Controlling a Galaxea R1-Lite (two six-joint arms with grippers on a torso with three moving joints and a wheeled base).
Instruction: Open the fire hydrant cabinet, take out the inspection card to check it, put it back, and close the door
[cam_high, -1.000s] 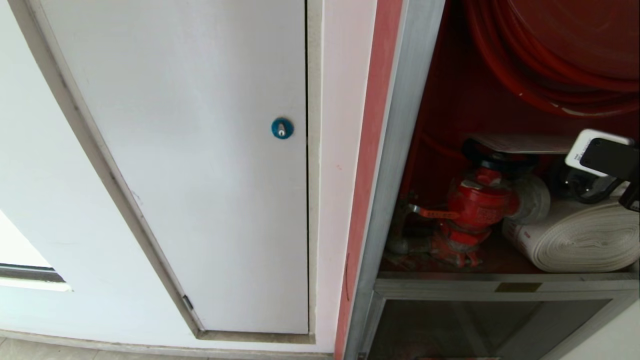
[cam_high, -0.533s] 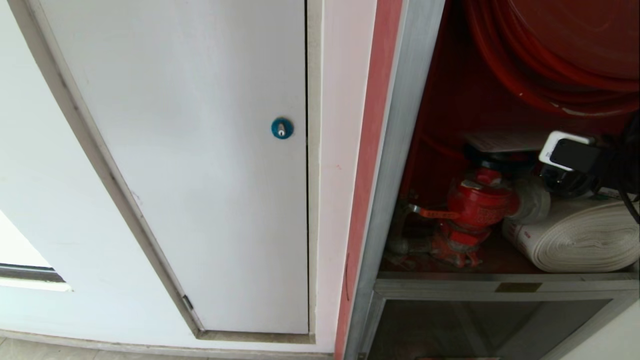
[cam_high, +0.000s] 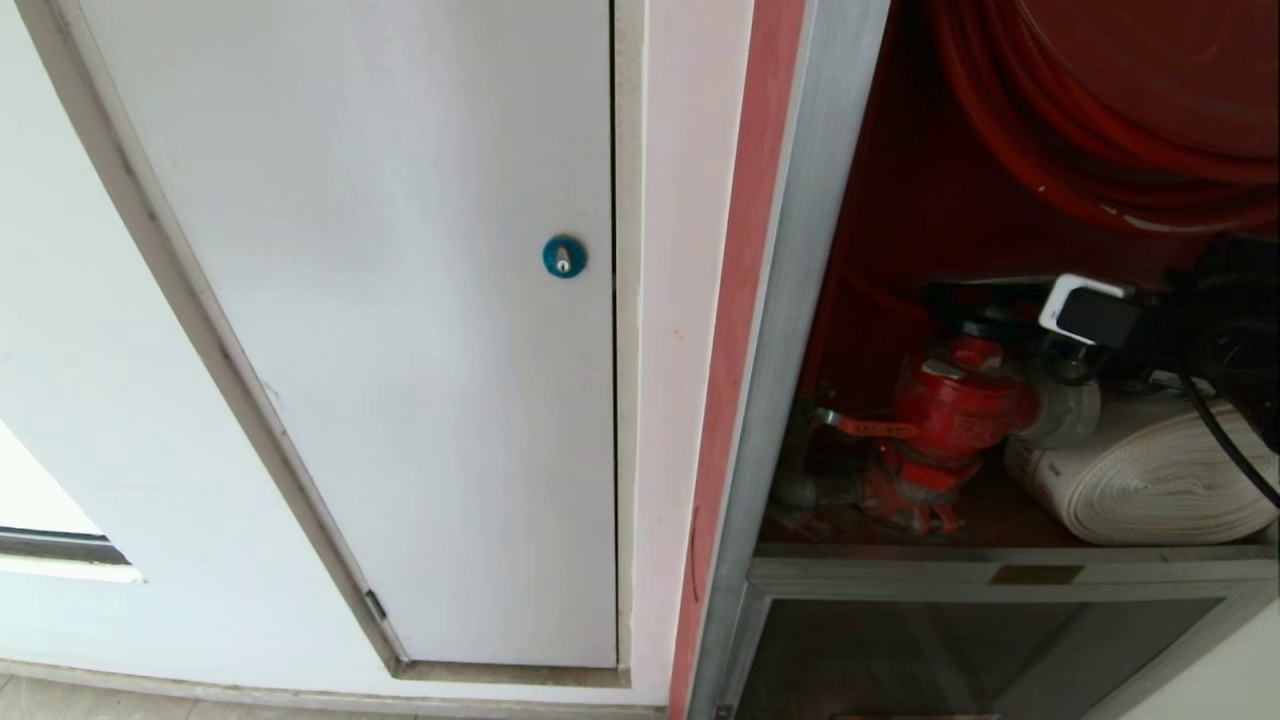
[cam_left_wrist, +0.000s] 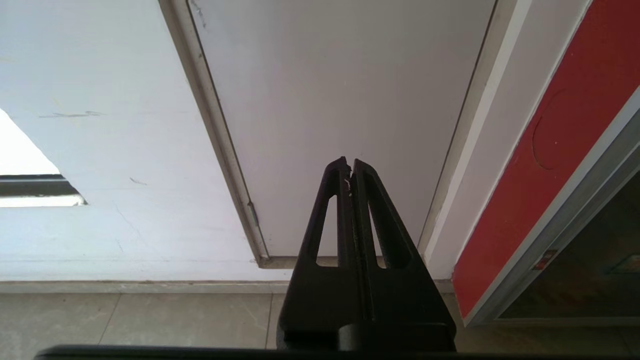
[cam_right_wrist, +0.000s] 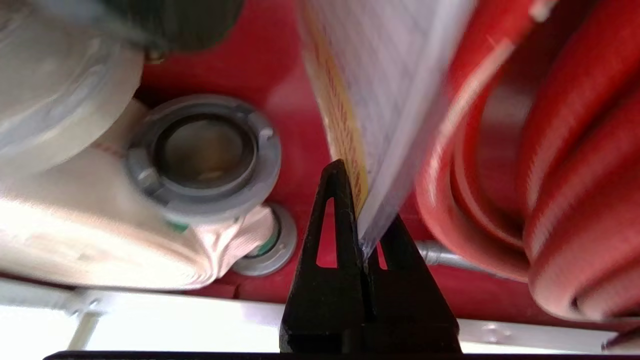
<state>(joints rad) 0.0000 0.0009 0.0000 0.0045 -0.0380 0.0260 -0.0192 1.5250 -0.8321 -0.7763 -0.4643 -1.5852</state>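
White inspection card (cam_right_wrist: 385, 100) is pinched by the right claw (cam_right_wrist: 361, 220) inside the fire hydrant cabinet (cam_high: 800, 300); snagging the hose reel (cam_right_wrist: 550, 175) could pull it free.

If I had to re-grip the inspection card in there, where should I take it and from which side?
Take the inspection card by its near corner, where the right gripper already pinches it. It is a thin flat sheet, so come edge-on through the open front, one jaw on each face.

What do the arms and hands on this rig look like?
Both hands are matte black plastic: the left hand and right hand each have two tapered, pointed fingers with long triangular cut-outs. In the head view the right arm's wrist is black, carries a white-cased black module, and trails a black cable.
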